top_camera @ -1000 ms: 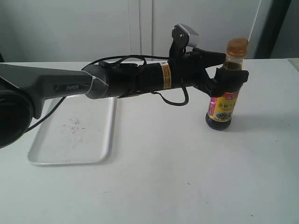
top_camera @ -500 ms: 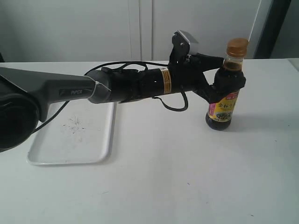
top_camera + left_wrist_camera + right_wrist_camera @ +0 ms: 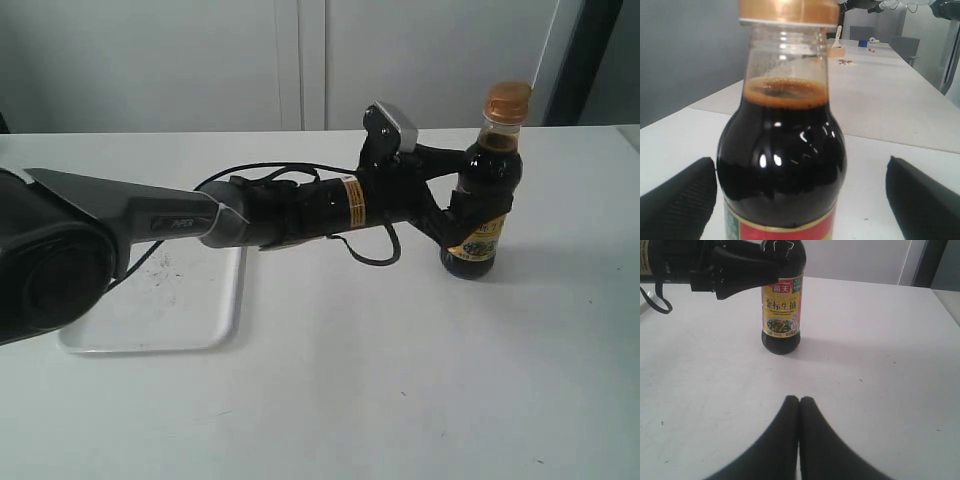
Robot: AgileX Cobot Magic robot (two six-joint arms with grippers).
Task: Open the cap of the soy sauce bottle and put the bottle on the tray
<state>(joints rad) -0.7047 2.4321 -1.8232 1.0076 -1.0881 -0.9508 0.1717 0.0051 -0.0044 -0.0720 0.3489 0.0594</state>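
Bottle (image 3: 782, 310) label reads 金标生抽; left fingers (image 3: 677, 202) flank bottle.

Capped soy sauce bottle (image 3: 483, 190) upright, off tray (image 3: 150, 300).

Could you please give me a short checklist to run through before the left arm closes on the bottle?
1. Soy sauce bottle upright on the table: ok.
2. Bottle sits between the left gripper fingers, which are open around its body: ok.
3. Finger pads touching the glass: cannot tell; one side looks close, the other stands clear.
4. Cap shut and clear of the fingers: ok.
5. Right gripper shut and well back from the bottle: ok.
6. Tray free to receive the bottle: ok.
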